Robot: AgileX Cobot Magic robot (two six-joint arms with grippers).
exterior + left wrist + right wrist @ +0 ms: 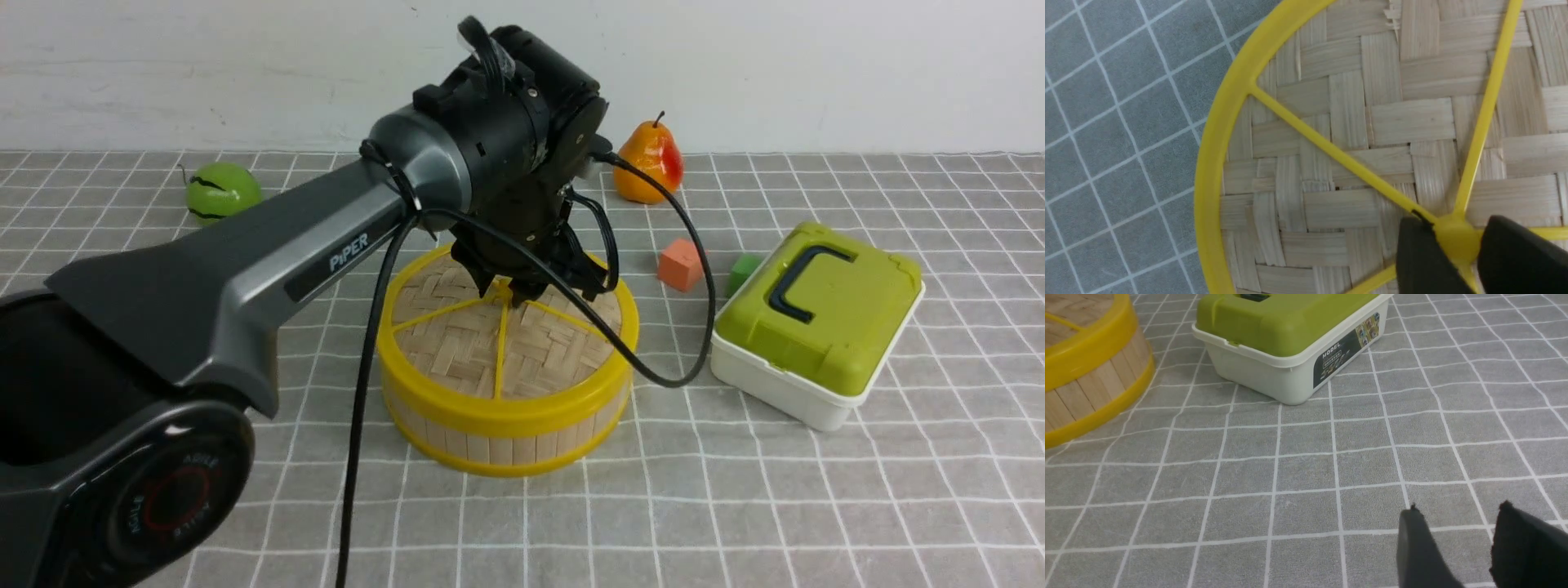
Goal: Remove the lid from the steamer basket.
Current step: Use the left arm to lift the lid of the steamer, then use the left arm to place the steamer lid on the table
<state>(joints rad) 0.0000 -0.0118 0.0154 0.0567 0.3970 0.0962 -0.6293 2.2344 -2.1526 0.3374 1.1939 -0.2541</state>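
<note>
The steamer basket [506, 445] stands mid-table on the grey checked cloth. The lid [457, 343] lies flat on top of it, woven bamboo with a yellow rim and spokes. My left gripper [518, 294] points down onto the lid's centre. In the left wrist view the lid [1351, 122] fills most of the frame, and my left gripper [1455, 243] has both black fingers pressed against the small yellow knob [1455, 237]. My right gripper [1459, 506] is open and empty low over bare cloth, to the right of the basket [1086, 388]. It is out of the front view.
A white box with a green lid [816, 327] sits right of the basket, and also shows in the right wrist view [1290, 335]. An orange cube [680, 265] and a green cube [743, 269] lie behind. A pear [649, 163] and a green fruit [220, 192] stand at the back.
</note>
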